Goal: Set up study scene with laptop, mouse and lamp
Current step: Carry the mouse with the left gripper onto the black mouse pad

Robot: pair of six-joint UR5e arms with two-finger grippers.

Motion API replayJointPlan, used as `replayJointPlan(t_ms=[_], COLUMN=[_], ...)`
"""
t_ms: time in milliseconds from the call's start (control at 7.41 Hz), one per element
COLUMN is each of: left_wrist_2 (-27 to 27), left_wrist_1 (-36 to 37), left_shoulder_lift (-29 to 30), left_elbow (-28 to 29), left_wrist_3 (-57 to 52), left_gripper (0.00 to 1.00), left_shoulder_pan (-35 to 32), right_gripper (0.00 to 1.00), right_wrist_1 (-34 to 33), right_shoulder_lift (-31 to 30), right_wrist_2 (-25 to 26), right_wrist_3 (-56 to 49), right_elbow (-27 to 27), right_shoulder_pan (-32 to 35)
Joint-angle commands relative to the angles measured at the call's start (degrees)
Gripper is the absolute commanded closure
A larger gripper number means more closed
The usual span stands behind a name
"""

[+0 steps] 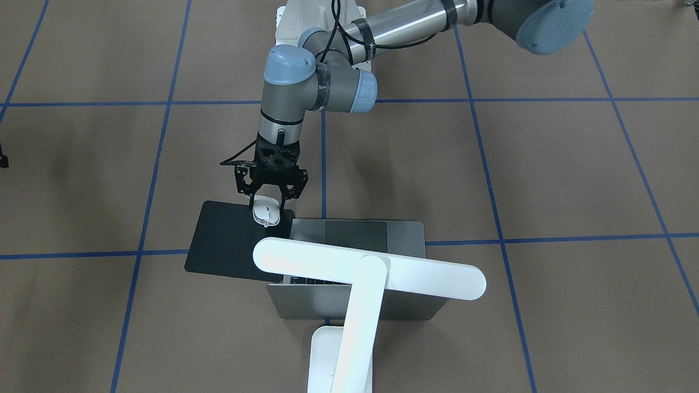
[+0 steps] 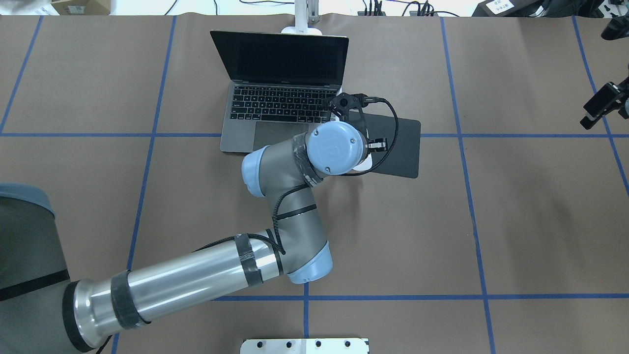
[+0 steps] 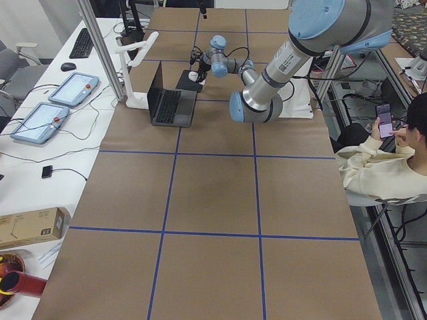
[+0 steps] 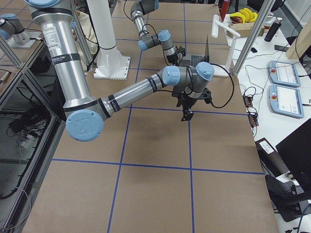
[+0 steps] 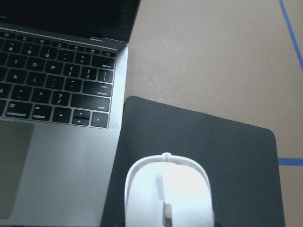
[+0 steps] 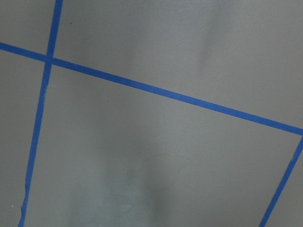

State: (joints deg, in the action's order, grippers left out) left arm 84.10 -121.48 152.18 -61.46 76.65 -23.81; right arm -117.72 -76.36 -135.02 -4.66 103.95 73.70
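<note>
Just left of centre, the left gripper (image 1: 269, 197) holds the mouse (image 1: 266, 213) in closed jaws from above, long axis top-to-bottom, over the black mat (image 1: 229, 245) beside the laptop (image 1: 404, 236).

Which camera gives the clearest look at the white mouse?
The left wrist camera: the mouse fills its lower edge, above the black mat. The front-facing view shows it small in the left end effector; overhead the arm nearly hides it; the left-side view shows a speck.
</note>
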Motion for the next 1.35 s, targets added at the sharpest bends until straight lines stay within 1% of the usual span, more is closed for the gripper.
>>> replayJointPlan(t_ms=[0,135,270,540,675,810,945,1080,1215], left_wrist_2=[-5.0,-5.1,-5.1,-4.0,-1.9,4.5,12.8,18.8,25.1], left_wrist_1=[-2.0,-2.0,-2.5,-1.8,-1.4,-0.7,1.7,5.9,11.2], left_shoulder_lift=[3.1,3.2,3.1,2.5,1.4,-3.4,-10.3,-14.6,-18.3], left_elbow=[4.8,4.8,4.3,0.3,-0.8,-5.4,-12.8,-19.1,-23.9], left_wrist_3=[0.6,0.7,0.7,0.1,0.0,0.0,-0.6,-3.7,-6.8], left_gripper=[0.85,0.50,0.01,0.00,0.00,0.00,0.00,0.00,0.00], left_shoulder_pan=[3.1,3.2,3.1,1.2,-0.7,-3.8,-8.0,-12.0,-16.0], right_gripper=[0.00,0.00,0.00,0.00,0.00,0.00,0.00,0.00,0.00], right_wrist_1=[0.0,0.0,0.0,0.5,0.6,0.6,0.7,0.6,0.7], right_shoulder_lift=[-0.7,-0.6,-0.4,0.0,0.1,0.1,-0.4,0.2,1.5], right_wrist_2=[-0.2,-0.2,-0.6,-0.4,-0.2,-0.2,1.0,5.0,5.2], right_wrist_3=[0.0,0.0,0.0,-0.1,-0.2,-0.3,-0.8,0.1,4.3], right_elbow=[0.5,0.5,0.3,0.0,0.0,-0.1,-0.2,-1.2,-3.0], right_shoulder_pan=[0.0,0.0,0.0,0.0,0.0,0.7,0.8,0.8,1.7])
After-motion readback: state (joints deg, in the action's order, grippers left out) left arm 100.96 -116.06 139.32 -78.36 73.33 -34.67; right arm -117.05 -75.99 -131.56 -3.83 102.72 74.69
